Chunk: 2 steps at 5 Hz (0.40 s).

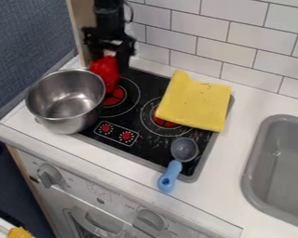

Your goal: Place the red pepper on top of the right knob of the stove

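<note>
White tiles (pixel 226 50) line the far wall; blue fabric (pixel 27 42) stands at far left. White desk (pixel 257 139) carries a black cooktop (pixel 148 148), with a grey sink (pixel 256 162) set in at right.

Pincer (pixel 108 62): far left, hanging over the cooktop's far left part. State: closed around the upper part of the red pepper (pixel 106 73), held apart only by its bulk; one dark finger (pixel 124 62) lies along the pepper's right side. Exact gap blurred.

Red pepper: hangs tip down above the far left burner (pixel 114 96), just beside the far right rim of the steel pot (pixel 67 100). Contact with pot: cannot tell.

Right knob (pixel 150 221): on the white stove front (pixel 123 202), near side, well apart from the pepper. Left knob (pixel 49 175) on the same panel.

Other items: yellow cloth (pixel 195 103) lies across the far right part of the cooktop, partly covering a burner. Spoon (pixel 184 149) at near right, bowl on the cooktop, blue handle (pixel 169 176) reaching over its near edge.
</note>
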Each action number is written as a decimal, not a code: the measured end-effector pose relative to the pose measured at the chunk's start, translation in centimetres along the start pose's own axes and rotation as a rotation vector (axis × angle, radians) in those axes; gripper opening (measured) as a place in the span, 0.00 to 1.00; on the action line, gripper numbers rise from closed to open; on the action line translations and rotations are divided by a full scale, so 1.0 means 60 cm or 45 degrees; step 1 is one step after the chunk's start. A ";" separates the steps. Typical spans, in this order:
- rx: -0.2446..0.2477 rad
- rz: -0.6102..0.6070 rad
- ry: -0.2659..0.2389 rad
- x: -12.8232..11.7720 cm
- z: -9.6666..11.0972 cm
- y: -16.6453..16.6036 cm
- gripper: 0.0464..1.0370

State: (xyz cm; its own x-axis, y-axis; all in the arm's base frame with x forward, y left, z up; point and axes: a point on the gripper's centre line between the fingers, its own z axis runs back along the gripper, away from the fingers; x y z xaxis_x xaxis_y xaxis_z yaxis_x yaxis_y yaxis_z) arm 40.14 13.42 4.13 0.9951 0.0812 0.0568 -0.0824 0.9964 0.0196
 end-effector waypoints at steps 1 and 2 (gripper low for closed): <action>-0.069 0.073 -0.144 0.030 0.036 -0.032 0.74; -0.079 -0.012 -0.271 0.042 0.086 -0.100 0.74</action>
State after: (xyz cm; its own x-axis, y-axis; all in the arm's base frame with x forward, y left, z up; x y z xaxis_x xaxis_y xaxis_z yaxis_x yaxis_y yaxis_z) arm 42.86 7.52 9.33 0.9612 0.0716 0.2664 -0.0631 0.9972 -0.0402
